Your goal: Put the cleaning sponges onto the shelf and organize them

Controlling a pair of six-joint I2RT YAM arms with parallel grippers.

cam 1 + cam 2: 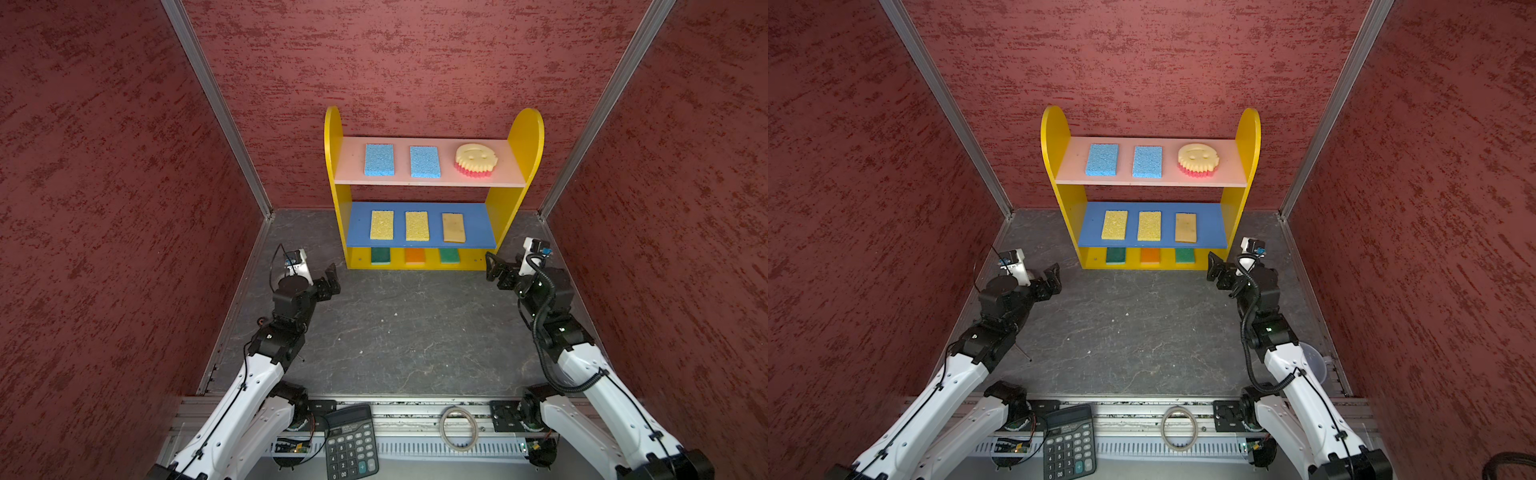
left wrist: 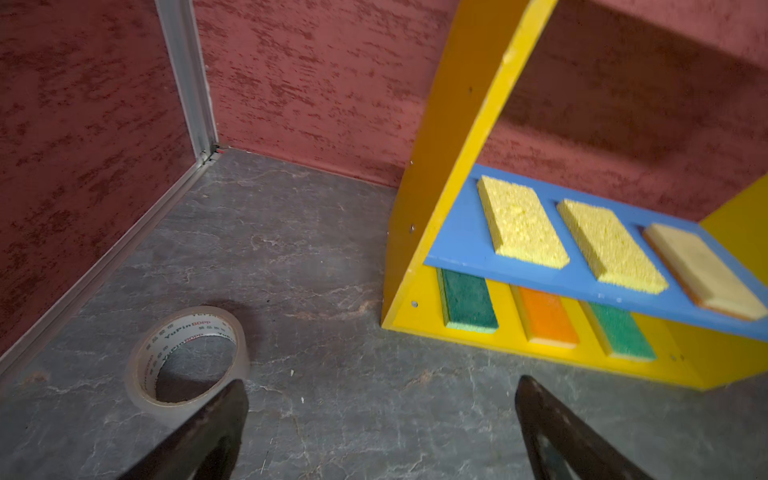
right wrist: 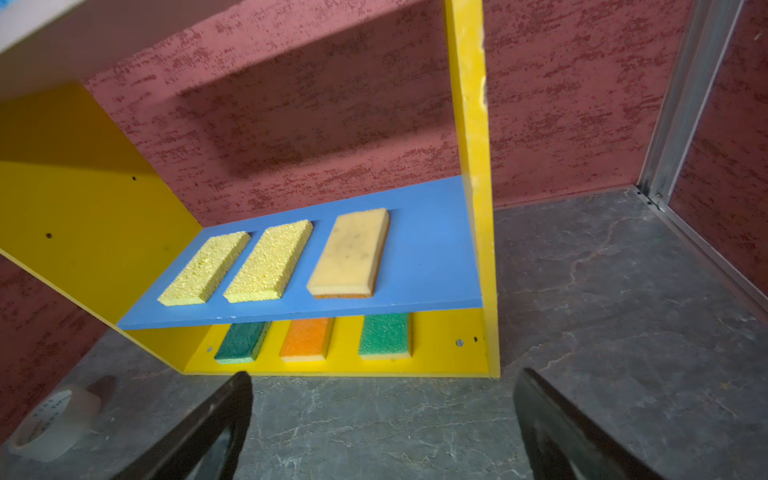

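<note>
The shelf (image 1: 525,137) stands at the back wall. On its pink top board lie two blue cleaning sponges (image 1: 379,160) (image 1: 424,162) and the round yellow smiley (image 1: 476,160). The blue middle board carries two yellow sponges (image 1: 382,225) (image 1: 417,226) and a tan one (image 1: 453,227). A green sponge (image 3: 241,343), an orange one (image 3: 307,338) and another green one (image 3: 384,336) rest on the yellow bottom. My left gripper (image 1: 331,280) hangs open off the shelf's left front corner. Off the right front corner my right gripper (image 1: 494,270) is open. Both are empty.
A roll of clear tape (image 2: 143,374) lies on the grey floor left of the shelf, close to my left gripper. A black calculator (image 1: 351,442) and a pale ring (image 1: 441,428) lie on the front rail. Red walls close in both sides and the back.
</note>
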